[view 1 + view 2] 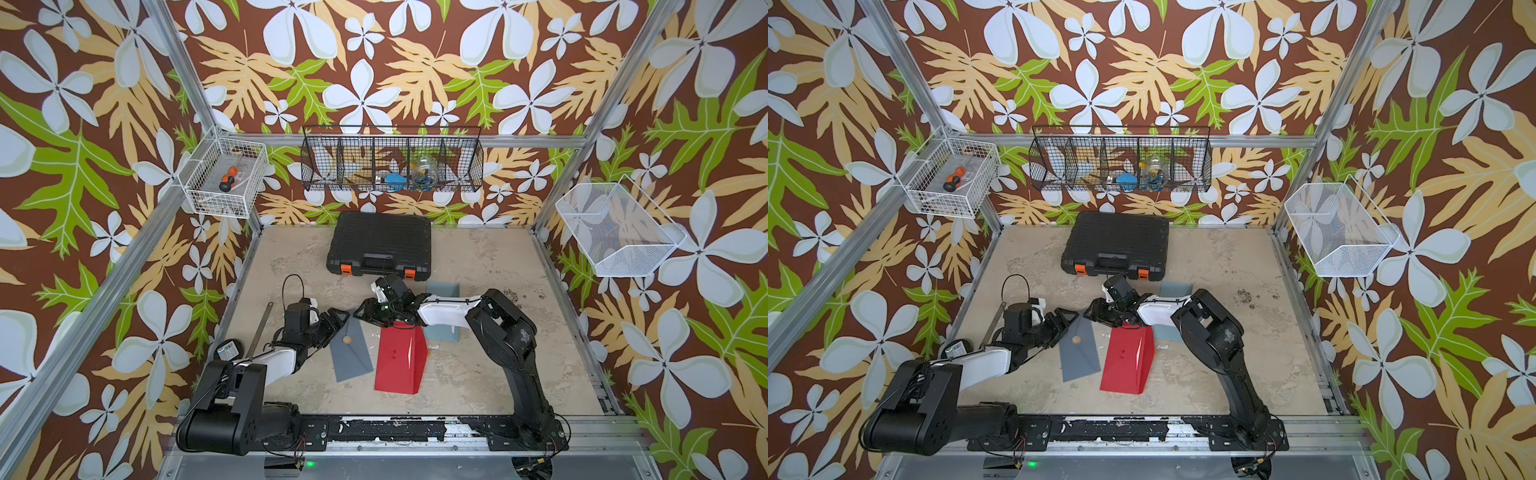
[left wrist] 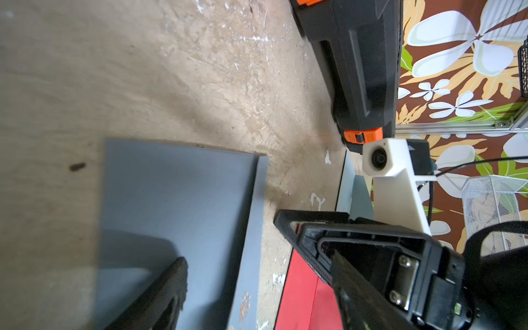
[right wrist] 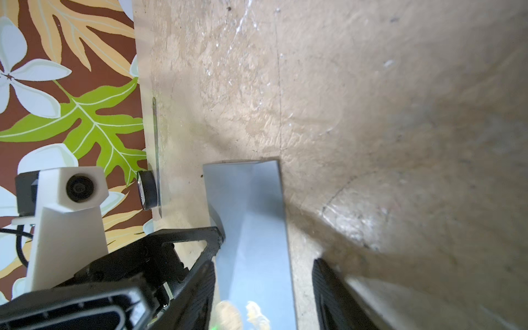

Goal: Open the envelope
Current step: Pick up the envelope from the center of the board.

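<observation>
Your right gripper (image 3: pixel 264 265) has its jaws apart, straddling the far end of the grey envelope (image 1: pixel 353 353) without pinching it. The left gripper (image 1: pixel 334 324) is open wide too, one finger right at the envelope's edge. It looks like thin paper, so I'd expect light, floppy, slidey, and easy to tear. Pin the body and pinch the flap tip by the gold seal (image 1: pixel 347 340). It lies flat mid-table, flap up, just beside a red envelope (image 1: pixel 399 361).

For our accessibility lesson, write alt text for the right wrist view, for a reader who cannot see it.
A grey envelope lies flat on a beige table, between the open fingers of the right gripper. A fingertip of the left gripper is at its edge.
</observation>
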